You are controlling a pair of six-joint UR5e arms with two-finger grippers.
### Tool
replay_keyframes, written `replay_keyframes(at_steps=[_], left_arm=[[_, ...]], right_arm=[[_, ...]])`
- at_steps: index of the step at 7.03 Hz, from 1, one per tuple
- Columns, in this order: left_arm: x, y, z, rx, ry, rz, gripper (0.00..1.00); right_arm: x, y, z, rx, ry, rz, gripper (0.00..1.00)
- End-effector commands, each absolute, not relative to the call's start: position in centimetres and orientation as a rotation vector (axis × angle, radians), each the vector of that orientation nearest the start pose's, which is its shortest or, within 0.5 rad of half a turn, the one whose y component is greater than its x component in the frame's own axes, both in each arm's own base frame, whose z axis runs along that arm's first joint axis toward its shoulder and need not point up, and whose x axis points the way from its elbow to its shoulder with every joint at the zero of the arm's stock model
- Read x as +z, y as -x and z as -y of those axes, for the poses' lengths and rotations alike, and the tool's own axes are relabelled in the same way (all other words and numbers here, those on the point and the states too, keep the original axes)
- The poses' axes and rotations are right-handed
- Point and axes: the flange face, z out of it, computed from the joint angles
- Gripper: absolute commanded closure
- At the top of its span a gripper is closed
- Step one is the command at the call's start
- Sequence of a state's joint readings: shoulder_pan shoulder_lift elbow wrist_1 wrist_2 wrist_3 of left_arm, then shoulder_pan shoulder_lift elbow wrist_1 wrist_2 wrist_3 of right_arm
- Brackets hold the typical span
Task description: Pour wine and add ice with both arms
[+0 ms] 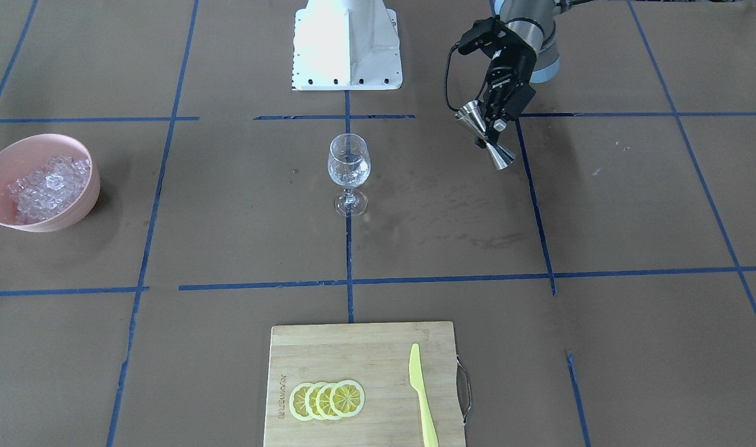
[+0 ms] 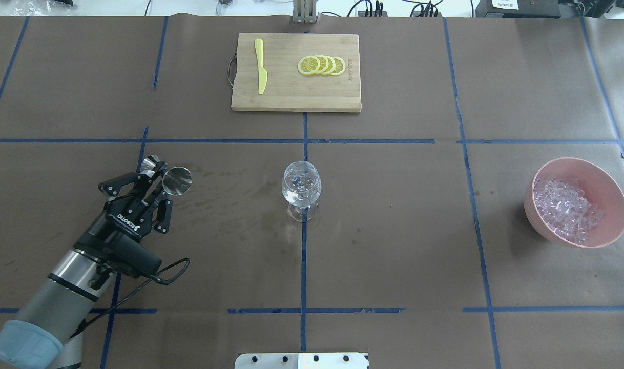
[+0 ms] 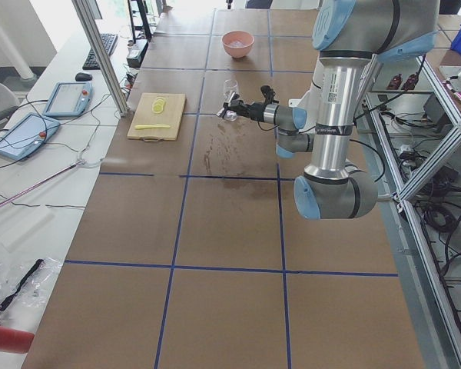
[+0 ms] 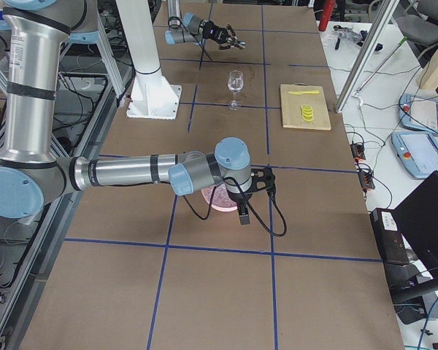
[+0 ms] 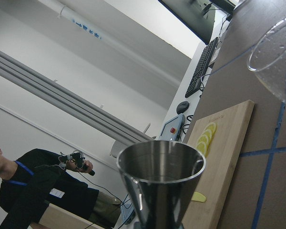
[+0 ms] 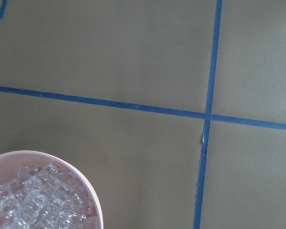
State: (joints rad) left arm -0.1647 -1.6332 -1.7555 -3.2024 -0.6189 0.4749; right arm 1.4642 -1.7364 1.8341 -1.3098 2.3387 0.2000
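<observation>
Left hand: the black two-finger left gripper (image 1: pixel 488 131) is clamped across the narrow waist of a polished steel jigger (image 1: pixel 468 115), its fingers drawn in to that waist's width.
Jigger shape: two unequal cones joined tip to tip, smooth and mirror-bright. It is held tilted above the tabletop on the robot's left of the glass, and apart from it.
Right hand: the black right gripper (image 4: pixel 244 211) hangs at the end of the near arm in the right-side view, beside the bowl. Its fingers are apart.
Ice: the ice (image 1: pixel 48 187) is a heap of small clear, glassy cubes with whitish facets. It lies in a round, matte pink bowl (image 1: pixel 91 192) on the robot's right, well apart from the glass.
Glass: a clear stemmed wine glass (image 1: pixel 348 166) with a rounded bowl stands upright at the table's middle, on a blue tape line. There are glints inside it, and I cannot tell what they are.
Board: a pale bamboo cutting board (image 1: pixel 353 351) with a wire handle carries four overlapping yellow lemon slices (image 1: pixel 327 400) and, beside them, a yellow-green plastic knife (image 1: pixel 422 397).
Table: the table (image 1: pixel 632 205) is covered in dull brown paper, gridded with blue tape.
</observation>
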Motion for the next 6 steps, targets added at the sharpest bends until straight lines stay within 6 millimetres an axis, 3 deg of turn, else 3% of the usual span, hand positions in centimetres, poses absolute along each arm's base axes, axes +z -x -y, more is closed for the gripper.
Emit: replay_keyframes(at_steps=[1, 3, 6], left_arm=[[44.3, -34.1, 26.8, 0.399, -1.702, -0.456, 1.0], [48.0, -30.7, 25.8, 0.281, -1.574, -0.708, 1.0], [51.3, -30.3, 25.7, 0.089, -1.398, -0.885, 1.0]], right_arm=[[57.5, -1.7, 44.3, -0.05, -0.221, 0.802, 0.0], [57.5, -1.7, 44.2, -0.052, -0.222, 0.803, 0.0], [57.3, -1.7, 44.2, -0.052, -0.226, 0.803, 0.0]])
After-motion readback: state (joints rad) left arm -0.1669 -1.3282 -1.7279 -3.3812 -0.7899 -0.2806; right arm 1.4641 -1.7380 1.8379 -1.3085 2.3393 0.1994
